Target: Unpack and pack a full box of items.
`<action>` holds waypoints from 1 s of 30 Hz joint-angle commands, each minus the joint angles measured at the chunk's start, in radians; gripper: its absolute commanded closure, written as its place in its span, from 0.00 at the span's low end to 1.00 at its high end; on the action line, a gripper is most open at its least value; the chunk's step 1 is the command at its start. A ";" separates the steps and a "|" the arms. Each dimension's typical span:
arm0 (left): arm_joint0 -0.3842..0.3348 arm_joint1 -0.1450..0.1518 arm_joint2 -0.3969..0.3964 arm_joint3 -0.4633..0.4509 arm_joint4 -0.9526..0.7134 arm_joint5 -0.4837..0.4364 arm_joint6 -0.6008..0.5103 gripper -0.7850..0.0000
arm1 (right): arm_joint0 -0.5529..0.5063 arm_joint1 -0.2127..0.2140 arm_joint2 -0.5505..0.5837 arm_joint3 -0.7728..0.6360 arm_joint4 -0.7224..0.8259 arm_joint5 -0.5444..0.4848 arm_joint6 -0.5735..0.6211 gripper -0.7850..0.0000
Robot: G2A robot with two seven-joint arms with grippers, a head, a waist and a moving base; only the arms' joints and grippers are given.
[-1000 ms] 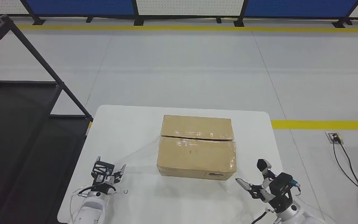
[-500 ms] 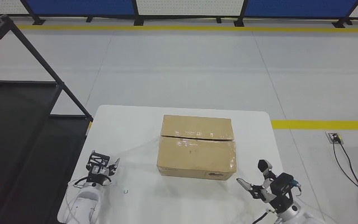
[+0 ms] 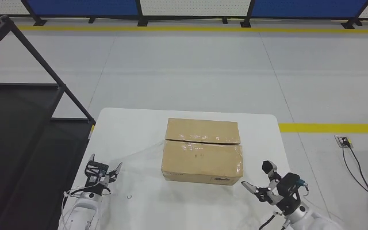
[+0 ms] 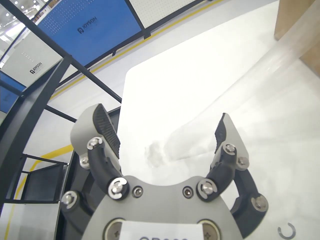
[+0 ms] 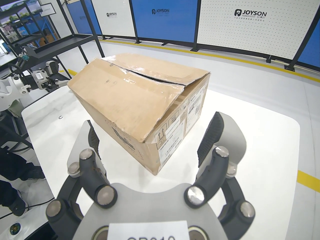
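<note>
Since the top seam of the box (image 3: 202, 150) is already split, I judge the step in hand to be lifting the flaps. I would hook a fingertip under the bowed near flap rather than press down, as corrugated card creases easily. The box sits at the middle of the smooth white table (image 3: 132, 126), plain brown card with wrinkled glossy tape along the seam and paper labels (image 5: 172, 128) on its 3 o'clock end. My left gripper (image 3: 105, 167) hovers at 8 o'clock from it, jaws wide and empty. My right gripper (image 3: 256, 177) is at 4 o'clock, equally wide, holding nothing. A clear tape strip (image 4: 250, 96) trails from the box toward the left gripper, its end crumpled. I would keep the ribbed rubber pads (image 4: 107, 128) off it, since it is probably sticky. A small C-shaped clip (image 3: 130, 198) lies at 7 o'clock.
</note>
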 commanded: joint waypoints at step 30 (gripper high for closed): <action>0.055 -0.001 -0.036 -0.218 -0.448 -0.200 0.078 0.00 | 0.416 0.018 -0.106 0.409 0.859 -0.160 0.622 0.00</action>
